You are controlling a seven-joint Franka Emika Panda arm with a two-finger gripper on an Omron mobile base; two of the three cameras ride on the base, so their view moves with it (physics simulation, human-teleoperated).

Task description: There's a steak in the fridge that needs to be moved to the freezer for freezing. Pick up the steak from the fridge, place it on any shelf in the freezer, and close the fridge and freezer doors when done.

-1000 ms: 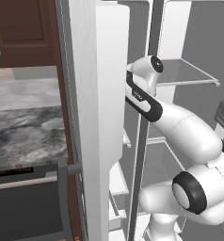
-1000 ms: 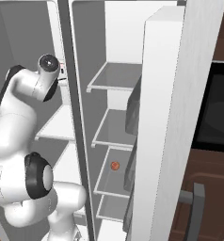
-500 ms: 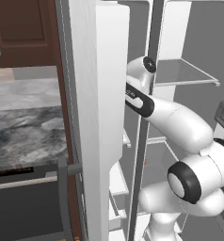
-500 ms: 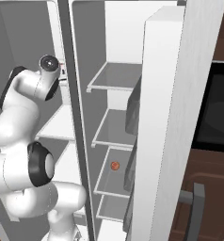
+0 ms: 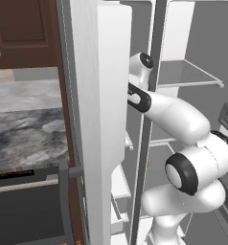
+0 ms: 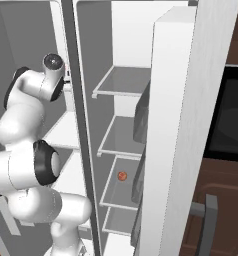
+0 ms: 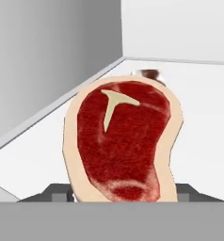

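Here the steak (image 7: pixel 122 143) is seen close up in the hand view, over a white freezer (image 5: pixel 119 179) shelf.
Judged light, flat, slightly slippery; best pinched at its 6 o'clock edge; whether the gripper is clamped cannot be told.

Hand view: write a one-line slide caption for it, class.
Steak seen up close at the gripper, over a white freezer shelf with grey wall beside.
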